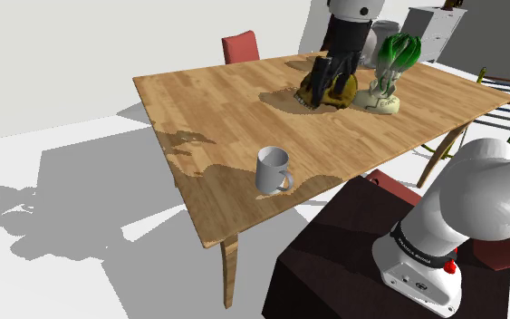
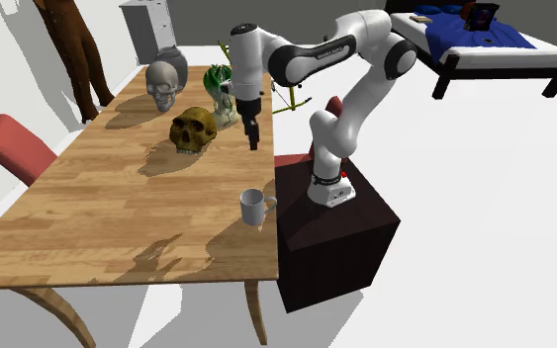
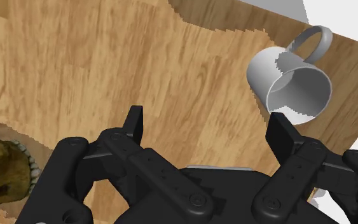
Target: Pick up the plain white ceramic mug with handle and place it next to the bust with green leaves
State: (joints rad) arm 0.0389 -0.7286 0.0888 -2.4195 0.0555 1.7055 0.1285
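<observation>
Shoulder view: the mug (image 1: 273, 170) stands upright on the table (image 1: 207, 100), lower centre of the frame, near the table's front edge. The gripper (image 1: 319, 98) hangs at upper centre in front of the gold skull (image 1: 336, 83). The bust (image 1: 389, 68) is just right of that skull, well apart from the mug. A dark band on the arm's base, lower right, carries small lettering that is too small to read.

Second exterior view: the mug (image 2: 254, 207) sits at centre by the table's right edge, close to the stand (image 2: 335, 247). The gripper (image 2: 253, 143) hovers above it in the frame, between the gold skull (image 2: 194, 130) and the stand. The bust (image 2: 222, 94) is at upper centre, and a grey skull (image 2: 164, 84) is to its left.

Wrist view: the gripper (image 3: 207, 124) has its jaws spread wide with only bare wood between them. The mug (image 3: 290, 83) lies beyond one fingertip, untouched.

By my reading nothing is done yet: reaching, grasping, carrying and placing all remain.
</observation>
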